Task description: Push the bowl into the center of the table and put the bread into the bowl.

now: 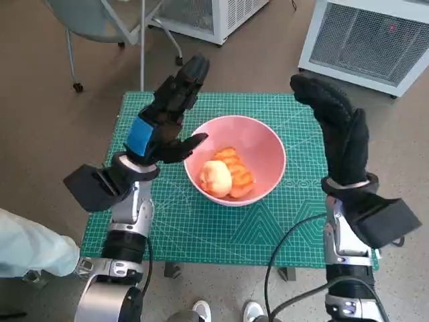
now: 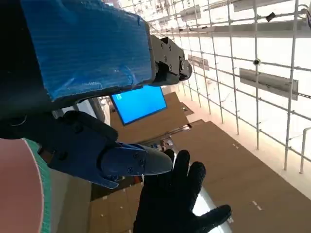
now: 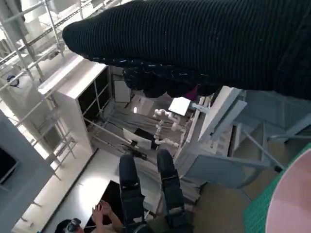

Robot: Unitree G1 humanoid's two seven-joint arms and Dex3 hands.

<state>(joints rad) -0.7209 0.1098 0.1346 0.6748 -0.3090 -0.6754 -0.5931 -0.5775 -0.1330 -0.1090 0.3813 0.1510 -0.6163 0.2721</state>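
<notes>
The bread (image 1: 224,173) lies inside the pink bowl (image 1: 263,144) at the middle of the green tabletop (image 1: 201,228). At nine o'clock the left hand (image 1: 164,117) hangs spread, holding nothing; at three o'clock the right hand (image 1: 338,131) likewise, fingers extended.

Bread (image 1: 224,176) in bowl (image 1: 268,144), bowl mid-table (image 1: 201,235), between hands.

Glossy pink bowl (image 1: 268,144), matt green mat (image 1: 201,228), knitted glove (image 1: 342,134).
</notes>
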